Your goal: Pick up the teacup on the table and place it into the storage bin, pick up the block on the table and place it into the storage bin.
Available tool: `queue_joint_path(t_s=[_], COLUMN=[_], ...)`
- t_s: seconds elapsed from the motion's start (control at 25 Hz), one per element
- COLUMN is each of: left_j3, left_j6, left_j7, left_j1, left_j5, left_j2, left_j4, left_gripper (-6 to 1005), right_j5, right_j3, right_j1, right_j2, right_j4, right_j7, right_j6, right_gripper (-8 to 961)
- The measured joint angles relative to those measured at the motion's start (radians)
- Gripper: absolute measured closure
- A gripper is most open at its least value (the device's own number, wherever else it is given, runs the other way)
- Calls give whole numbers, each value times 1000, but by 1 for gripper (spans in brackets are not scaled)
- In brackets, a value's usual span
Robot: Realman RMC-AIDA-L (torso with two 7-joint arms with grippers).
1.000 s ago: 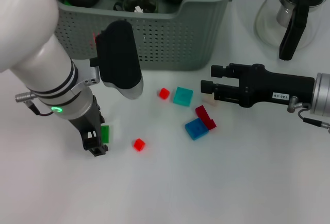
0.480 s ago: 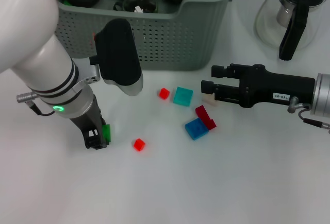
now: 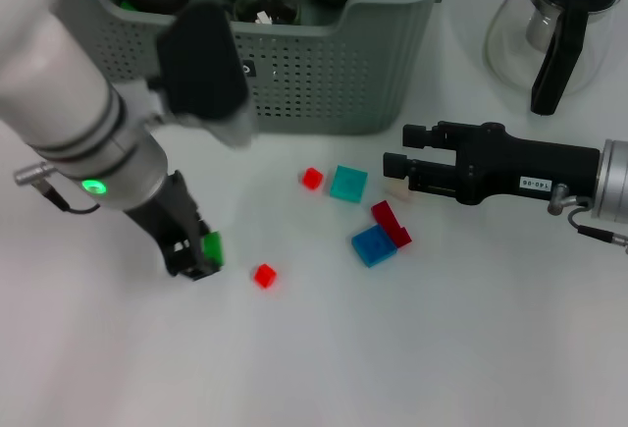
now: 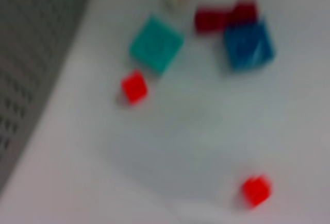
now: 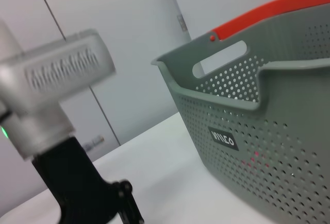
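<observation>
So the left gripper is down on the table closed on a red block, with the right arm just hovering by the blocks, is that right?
Not quite: the block in the left gripper is the green block, not a red one, as the head view shows. The red blocks lie loose on the table. The right gripper does hover by the blocks.

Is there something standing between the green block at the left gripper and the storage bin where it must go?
No object on the table does. The green block sits at the left gripper; only bare table separates it from the storage bin, whose front wall it must clear.
</observation>
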Motion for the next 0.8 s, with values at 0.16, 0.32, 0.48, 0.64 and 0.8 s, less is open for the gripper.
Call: queue_joint_path(t_s=[0.16,0.32,0.48,0.64,0.8], left_j3=[-264,-573,-775,-919,-978], left_j6=[109,217,267,248,140], left_j7=[93,169,168,142,113], left_j1=[-38,-101,-149,-182,-211], left_j5=[-170,-357,-558,-780,-953], left_j2=[2,18,64,126,172], left_j4=[-20,-156,-328,-538,-678], left_gripper=[585,579,572,565,559], right_j5=[0,0,0,0,0], right_j3=[1,3,2,2,-2], right_j1=[1,0,-1,1,1], right_j2=[-1,-2,-2,-1,1], right_j4=[0,0,0,0,0], right_j7=[1,2,4,5,4], right_j6=[0,-1,-1,-4,-1], right_gripper=[311,311,311,310,310])
